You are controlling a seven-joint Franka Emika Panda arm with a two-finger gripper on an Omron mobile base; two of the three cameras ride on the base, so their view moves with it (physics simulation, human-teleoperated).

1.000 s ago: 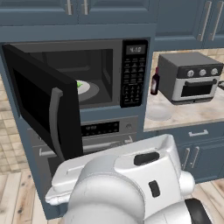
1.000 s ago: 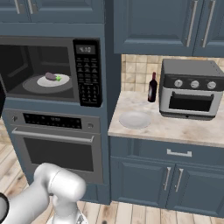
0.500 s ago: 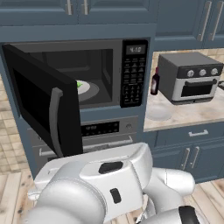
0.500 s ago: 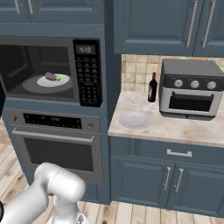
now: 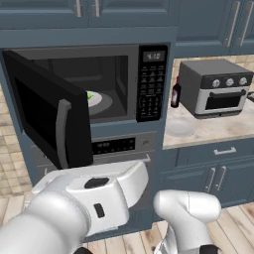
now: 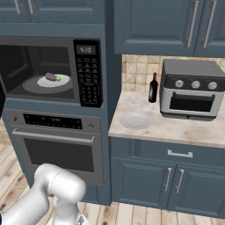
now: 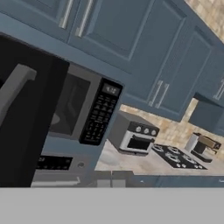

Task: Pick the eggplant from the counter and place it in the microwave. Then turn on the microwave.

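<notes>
Eggplant (image 6: 52,78) lies on the white plate (image 6: 61,81) inside the open microwave (image 6: 90,66), well apart from the closed, empty end effector.

The microwave (image 6: 52,72) display (image 6: 85,49) shows 4:10.

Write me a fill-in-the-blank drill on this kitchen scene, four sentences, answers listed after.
1. The eggplant lies on the white plate inside the ____.
2. The microwave door stands ____.
3. The dark bottle stands on the counter beside the toaster ____.
4. Below the microwave sits a wall oven whose door is ____.

Missing words: microwave; open; oven; closed
</notes>
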